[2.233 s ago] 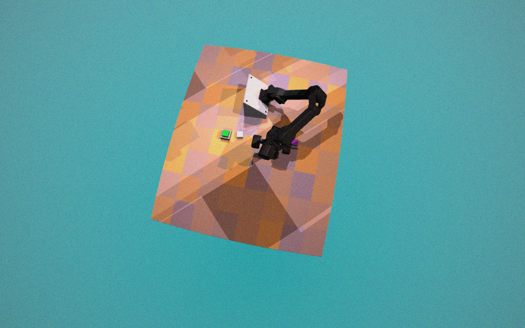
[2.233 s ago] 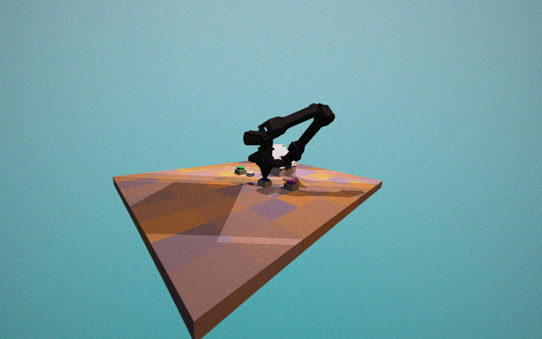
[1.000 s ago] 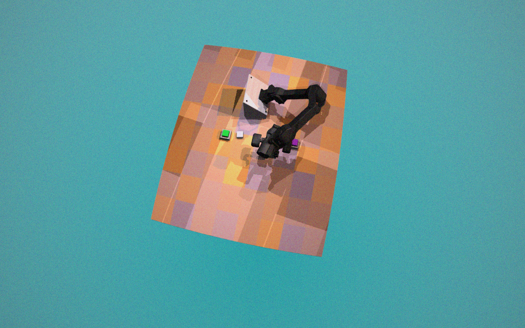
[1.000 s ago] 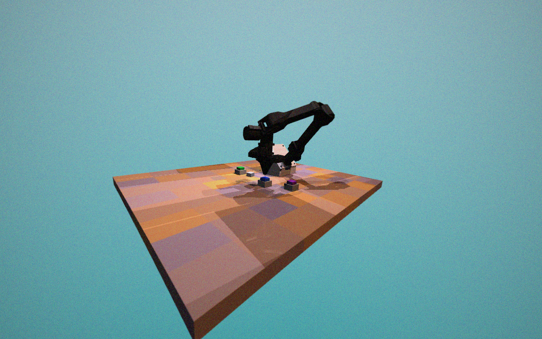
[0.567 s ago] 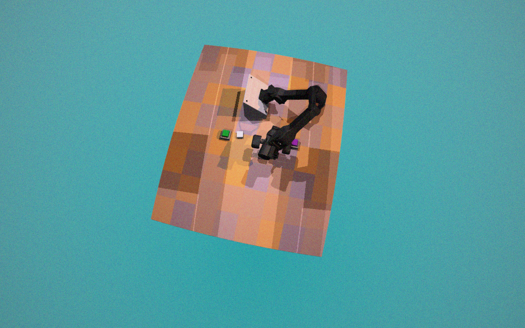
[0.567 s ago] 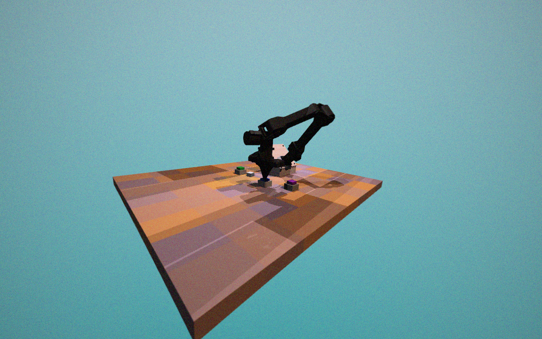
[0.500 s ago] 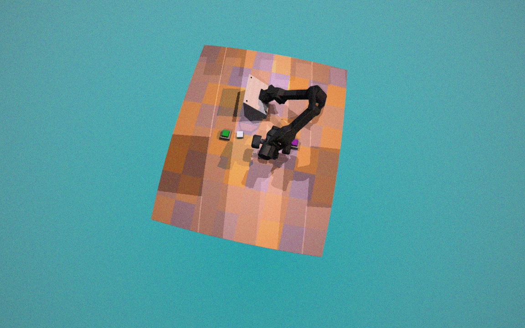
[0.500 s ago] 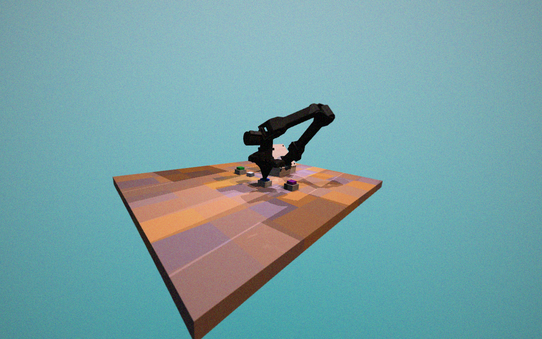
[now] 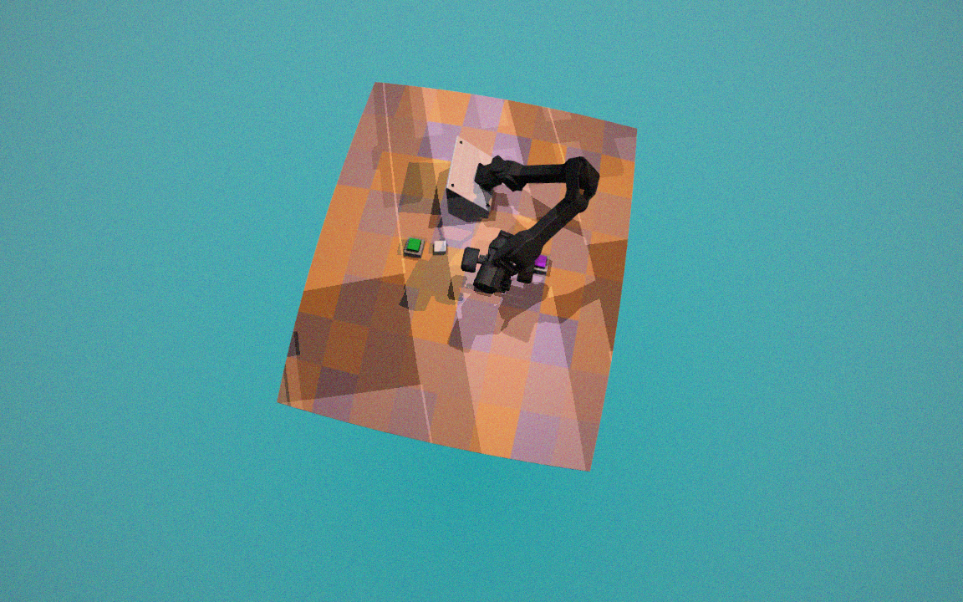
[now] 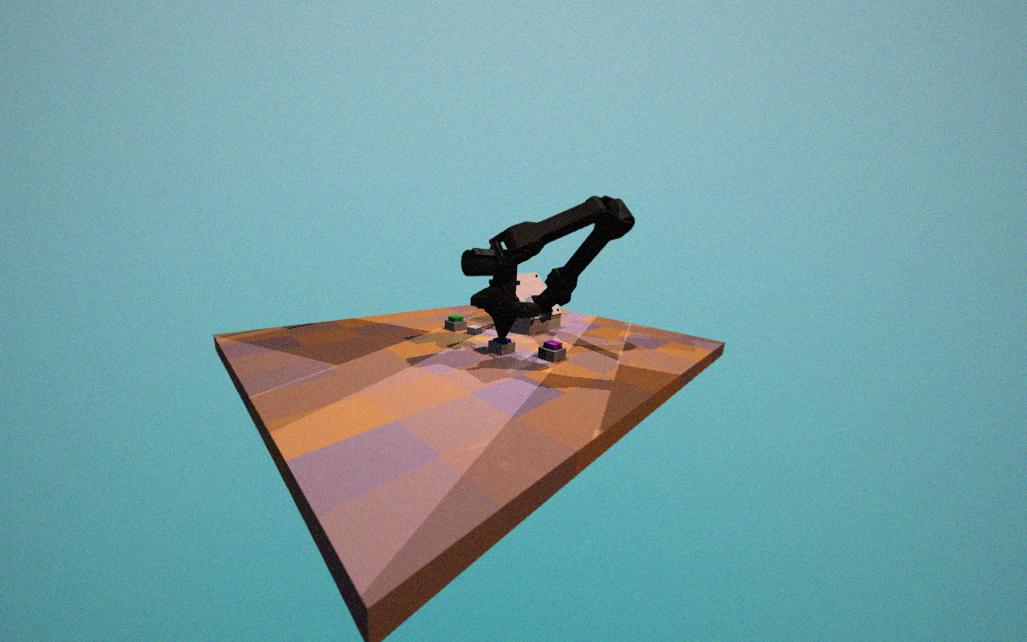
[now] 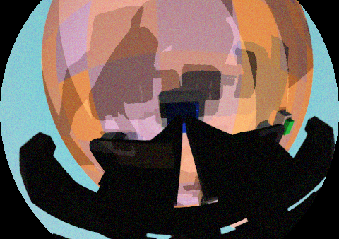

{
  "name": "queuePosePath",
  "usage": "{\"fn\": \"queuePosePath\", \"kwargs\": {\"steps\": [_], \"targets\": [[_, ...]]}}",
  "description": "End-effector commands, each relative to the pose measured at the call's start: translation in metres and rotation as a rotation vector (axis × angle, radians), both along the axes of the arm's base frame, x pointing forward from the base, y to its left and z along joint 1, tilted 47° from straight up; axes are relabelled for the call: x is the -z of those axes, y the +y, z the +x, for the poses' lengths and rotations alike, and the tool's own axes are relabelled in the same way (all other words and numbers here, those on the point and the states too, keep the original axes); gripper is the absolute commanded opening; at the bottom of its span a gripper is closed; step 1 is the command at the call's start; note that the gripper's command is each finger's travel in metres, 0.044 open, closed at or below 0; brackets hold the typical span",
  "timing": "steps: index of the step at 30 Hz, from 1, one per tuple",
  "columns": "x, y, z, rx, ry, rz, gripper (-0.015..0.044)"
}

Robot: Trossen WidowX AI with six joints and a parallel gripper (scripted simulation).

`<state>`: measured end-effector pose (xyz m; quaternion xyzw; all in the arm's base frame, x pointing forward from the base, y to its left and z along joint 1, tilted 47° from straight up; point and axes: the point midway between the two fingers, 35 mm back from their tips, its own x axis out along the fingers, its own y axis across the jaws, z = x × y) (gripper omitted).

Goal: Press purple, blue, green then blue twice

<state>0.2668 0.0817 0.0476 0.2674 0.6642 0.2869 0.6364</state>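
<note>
My gripper [image 10: 504, 337] [image 11: 183, 119] is shut and empty, pointing down. Its fingertips touch the top of the blue button [image 10: 501, 342] [image 11: 180, 108], whose cap sits low in its grey base, pressed at least partly. In the top view the arm hides the blue button. The purple button [image 9: 540, 262] [image 10: 552, 345] stands beside it, its cap raised and partly behind the gripper in the top view. The green button [image 9: 414, 245] [image 10: 455, 319] [image 11: 288, 126] stands on the other side, farther off, its cap raised.
A small white block [image 9: 439, 246] [image 10: 475, 329] lies between the green button and the gripper, close to the green button. The pale angled base plate [image 9: 467, 168] [image 10: 530, 284] stands behind the buttons, by the arm's foot. Shadows cross the patterned table top [image 9: 500, 374] [image 10: 453, 471].
</note>
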Motion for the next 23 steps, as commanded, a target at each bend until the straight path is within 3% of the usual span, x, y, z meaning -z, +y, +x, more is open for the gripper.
{"fn": "queuePosePath", "kwargs": {"steps": [1, 9, 11, 17, 22, 23], "targets": [[0.000, 0.000, -0.001, 0.002, 0.005, 0.003, 0.0020], [-0.022, -0.023, 0.001, 0.002, 0.005, 0.001, 0.0020], [-0.038, -0.019, 0.002, 0.003, 0.005, 0.001, 0.0073], [-0.141, 0.007, -0.020, 0.002, 0.007, 0.003, 0.0230], [-0.145, 0.007, -0.021, 0.002, 0.007, 0.003, 0.0361], [-0.145, 0.007, -0.021, 0.002, 0.007, 0.003, 0.0361]]}}
